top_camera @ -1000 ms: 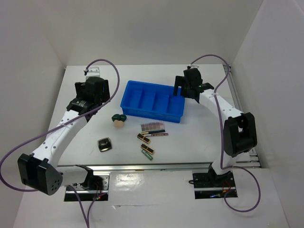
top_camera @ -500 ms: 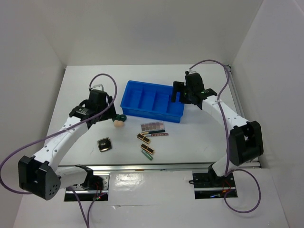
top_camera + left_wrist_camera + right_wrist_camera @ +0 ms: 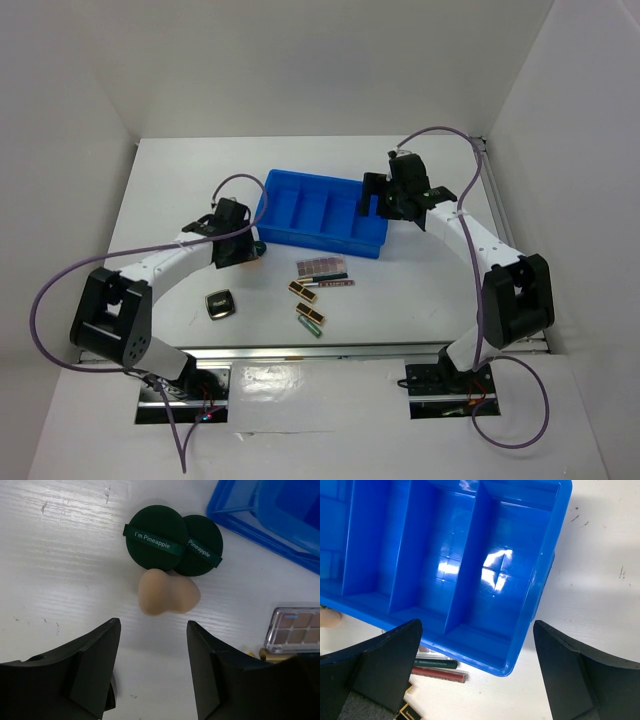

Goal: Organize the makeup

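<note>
The left gripper [image 3: 153,627] hangs low with its fingers spread and nothing between them. The peach sponge [image 3: 167,594] lies on the table just off their tips, in line with the gap and untouched. Two overlapping dark green round puffs [image 3: 155,539] touch the sponge beyond it, near the blue tray's [image 3: 535,605] near left corner. The right gripper [image 3: 477,630] is spread wide above the tray's right end. On the table near the tray lie one palette [image 3: 295,629], two thin pencils [image 3: 439,674], two black-gold cases [image 3: 300,290] and one black compact [image 3: 220,303].
</note>
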You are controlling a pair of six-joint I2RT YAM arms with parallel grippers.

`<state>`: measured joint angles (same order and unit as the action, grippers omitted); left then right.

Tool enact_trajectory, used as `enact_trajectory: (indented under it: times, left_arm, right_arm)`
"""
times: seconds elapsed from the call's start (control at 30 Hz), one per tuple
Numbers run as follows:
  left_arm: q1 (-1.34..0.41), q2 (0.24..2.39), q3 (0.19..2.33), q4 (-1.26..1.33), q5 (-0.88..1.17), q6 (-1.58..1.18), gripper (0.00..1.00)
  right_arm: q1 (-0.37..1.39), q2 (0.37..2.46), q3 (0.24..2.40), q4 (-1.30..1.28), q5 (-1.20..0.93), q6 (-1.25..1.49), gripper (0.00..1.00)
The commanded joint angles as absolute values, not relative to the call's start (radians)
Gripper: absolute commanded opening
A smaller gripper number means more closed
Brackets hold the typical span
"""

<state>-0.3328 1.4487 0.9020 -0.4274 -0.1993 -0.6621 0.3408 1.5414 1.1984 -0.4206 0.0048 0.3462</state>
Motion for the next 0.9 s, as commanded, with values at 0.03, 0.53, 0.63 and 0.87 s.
enact_trajectory:
  times: [0.03, 0.53, 0.63, 0.87]
  left_arm:
    - [-0.325, 1.5, 0.925, -0.359, -0.253, -0.666, 0.68]
    - [-0.301, 1.404, 0.978, -0.434, -0.201, -0.637, 0.0]
    - [-0.301, 1.329, 1.017, -0.52, -0.181, -0.606, 0.0]
    - [-0.301, 1.245, 1.182, -0.555, 0.065, -0.491, 0.0]
  right_arm:
    - [0.35, 1.525, 1.226, -0.436, 0.021, 0.334, 1.0]
    - [0.35, 1.525, 1.236, -0.454, 0.063, 0.334, 1.0]
    - [0.35, 1.525, 1.236, -0.454, 0.063, 0.334, 1.0]
    - [0.341, 1.525, 1.259, -0.465, 0.083, 0.334, 1.0]
